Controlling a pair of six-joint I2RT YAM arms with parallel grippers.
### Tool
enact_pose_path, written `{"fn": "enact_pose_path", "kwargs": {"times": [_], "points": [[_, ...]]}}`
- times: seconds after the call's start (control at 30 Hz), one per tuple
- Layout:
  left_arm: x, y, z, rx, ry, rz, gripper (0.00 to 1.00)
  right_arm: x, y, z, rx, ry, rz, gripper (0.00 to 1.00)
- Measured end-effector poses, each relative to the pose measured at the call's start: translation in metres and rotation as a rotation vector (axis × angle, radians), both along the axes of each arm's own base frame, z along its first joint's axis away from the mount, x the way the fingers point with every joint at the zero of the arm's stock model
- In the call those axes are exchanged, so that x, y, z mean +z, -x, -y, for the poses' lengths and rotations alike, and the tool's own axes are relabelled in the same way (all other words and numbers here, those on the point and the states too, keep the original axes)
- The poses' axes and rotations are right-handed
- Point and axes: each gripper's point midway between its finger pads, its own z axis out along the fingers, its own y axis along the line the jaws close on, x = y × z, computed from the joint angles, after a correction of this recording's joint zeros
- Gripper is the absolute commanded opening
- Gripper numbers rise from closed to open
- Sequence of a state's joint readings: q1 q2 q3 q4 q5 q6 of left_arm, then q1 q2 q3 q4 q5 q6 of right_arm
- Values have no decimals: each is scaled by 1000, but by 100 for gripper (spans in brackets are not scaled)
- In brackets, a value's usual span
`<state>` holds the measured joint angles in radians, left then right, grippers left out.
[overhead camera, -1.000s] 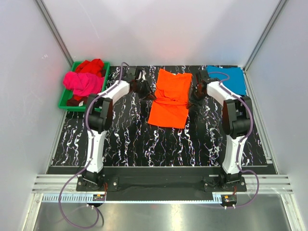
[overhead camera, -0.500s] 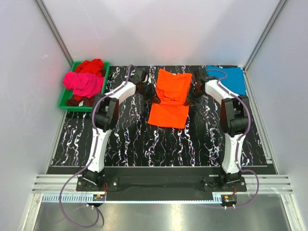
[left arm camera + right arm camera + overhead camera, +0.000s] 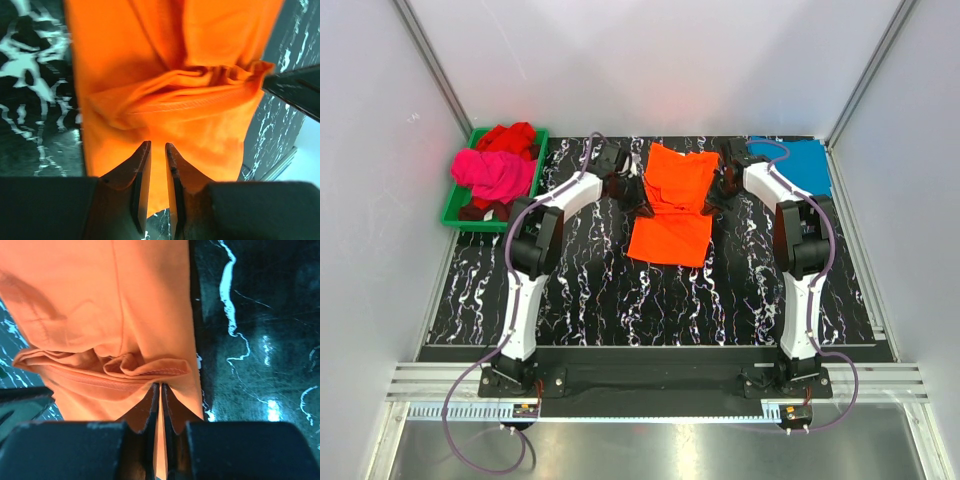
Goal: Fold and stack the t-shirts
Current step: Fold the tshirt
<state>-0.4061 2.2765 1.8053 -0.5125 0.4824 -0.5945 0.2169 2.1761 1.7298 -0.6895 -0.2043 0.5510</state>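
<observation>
Right tool (image 3: pixel 159 390) pinches the orange t-shirt (image 3: pixel 100 300), left tool (image 3: pixel 155 147) narrowly parted over it

Right gripper (image 3: pixel 160 389) is seen at 6 o'clock, w/ the fingers brought nearly together and only a thin sliver of orange left btwn them. The edge of the orange t-shirt (image 3: pixel 100 305) is pinched at the tips. A bunched, stitched fold is seen just above the tips, running off toward 9 o'clock. The rest of the cloth is spread fairly smooth from centre to 11 o'clock. The black, white-veined table (image 3: pixel 260 315) is exposed from 1 to 5 o'clock. A dark blurred part (image 3: pixel 22 402) is seen at 8 o'clock; its identity can't be told.
</observation>
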Motion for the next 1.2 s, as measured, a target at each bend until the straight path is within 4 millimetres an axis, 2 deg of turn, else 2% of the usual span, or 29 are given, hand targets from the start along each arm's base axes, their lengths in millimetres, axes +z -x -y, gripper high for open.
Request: {"fn": "enact_pose_path", "kwargs": {"times": [0.27, 0.43, 0.63, 0.87, 1.1, 1.2], "points": [[3, 1, 5, -20, -36, 36, 23, -2, 1, 5, -16, 27, -7, 10], [13, -12, 5, -12, -45, 86, 23, -2, 1, 5, -19, 28, -9, 10], [9, -19, 1, 1, -75, 97, 23, -1, -2, 5, -23, 25, -5, 10], [0, -37, 2, 15, -93, 117, 25, 2, -8, 4, -24, 27, 9, 11], [10, -51, -3, 44, -100, 155, 26, 7, -12, 4, -19, 28, 26, 11], [10, -51, -6, 46, -111, 166, 26, 7, -12, 4, -16, 30, 26, 11]]}}
